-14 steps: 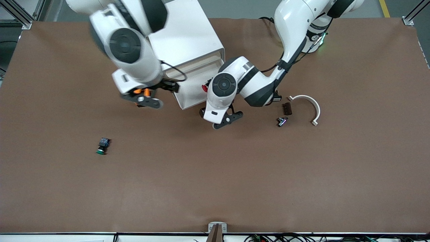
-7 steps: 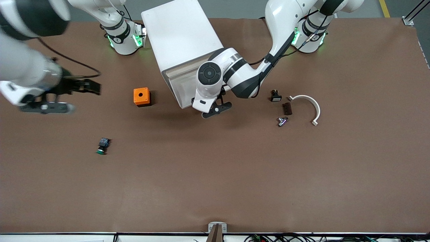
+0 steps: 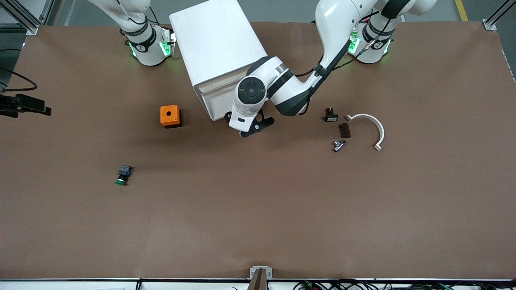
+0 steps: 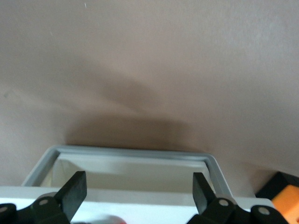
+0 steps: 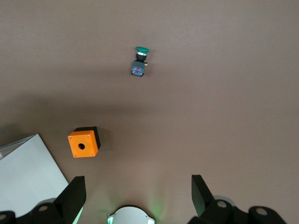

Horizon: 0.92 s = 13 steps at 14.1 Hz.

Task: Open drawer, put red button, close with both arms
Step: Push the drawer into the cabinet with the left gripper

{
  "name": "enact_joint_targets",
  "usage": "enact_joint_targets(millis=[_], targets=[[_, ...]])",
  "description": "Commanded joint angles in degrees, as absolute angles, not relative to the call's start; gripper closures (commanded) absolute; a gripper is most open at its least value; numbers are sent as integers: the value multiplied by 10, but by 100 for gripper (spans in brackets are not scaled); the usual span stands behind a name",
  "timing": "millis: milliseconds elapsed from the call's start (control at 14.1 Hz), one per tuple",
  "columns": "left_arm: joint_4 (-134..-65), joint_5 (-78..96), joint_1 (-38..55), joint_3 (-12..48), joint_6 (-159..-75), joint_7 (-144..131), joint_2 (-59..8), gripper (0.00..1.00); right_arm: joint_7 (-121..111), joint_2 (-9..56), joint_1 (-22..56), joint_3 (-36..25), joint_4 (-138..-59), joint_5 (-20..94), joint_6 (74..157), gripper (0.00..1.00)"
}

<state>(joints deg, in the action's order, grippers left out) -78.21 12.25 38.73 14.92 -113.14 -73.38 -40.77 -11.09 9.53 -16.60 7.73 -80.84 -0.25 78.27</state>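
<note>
The white cabinet (image 3: pixel 217 44) stands between the arms' bases. Its top drawer (image 3: pixel 215 98) stands pulled out. In the left wrist view I look down into that drawer, with its grey rim (image 4: pixel 140 154) showing. My left gripper (image 3: pixel 242 123) hangs over the drawer's front, open and empty (image 4: pixel 138 191). A blurred red shape (image 4: pixel 111 219), perhaps the red button, shows against the cabinet's white top at the picture's edge. In the front view the left hand hides it. My right gripper (image 3: pixel 24 105) is high over the right arm's end of the table, open and empty (image 5: pixel 138 196).
An orange box with a hole (image 3: pixel 170 116) sits beside the cabinet toward the right arm's end. A green-capped button (image 3: pixel 123 175) lies nearer to the front camera. A small black part (image 3: pixel 330 115), a brown piece (image 3: pixel 344 130), a metal piece (image 3: pixel 338 145) and a white curved bracket (image 3: pixel 371 125) lie toward the left arm's end.
My right arm has swung up and away from the cabinet toward its own end of the table, uncovering the orange box. My left gripper has moved over the drawer's front. The red cap is now hidden in the front view.
</note>
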Motion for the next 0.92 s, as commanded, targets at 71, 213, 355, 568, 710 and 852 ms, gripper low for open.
enact_joint_targets(millis=[71, 213, 355, 568, 710, 852], targets=[[-784, 177, 388, 152, -1141, -741, -410, 0, -123, 91, -181, 91, -833, -29, 796, 0], [-784, 201, 390, 152, -1143, -741, -416, 0, -123, 91, -180, 91, -836, -30, 798, 0], [-784, 222, 396, 152, -1143, -741, -418, 0, -118, 91, -178, 92, -836, -31, 799, 0], [-785, 235, 404, 152, -1143, -741, -422, 0, -111, 67, -172, 93, -877, -32, 828, 0], [-785, 237, 406, 152, -1145, -741, -426, 0, -96, 48, -171, 94, -903, -32, 843, 0], [-785, 243, 410, 153, -1145, -741, -427, 0, -64, 33, -170, 98, -925, -31, 850, 0]])
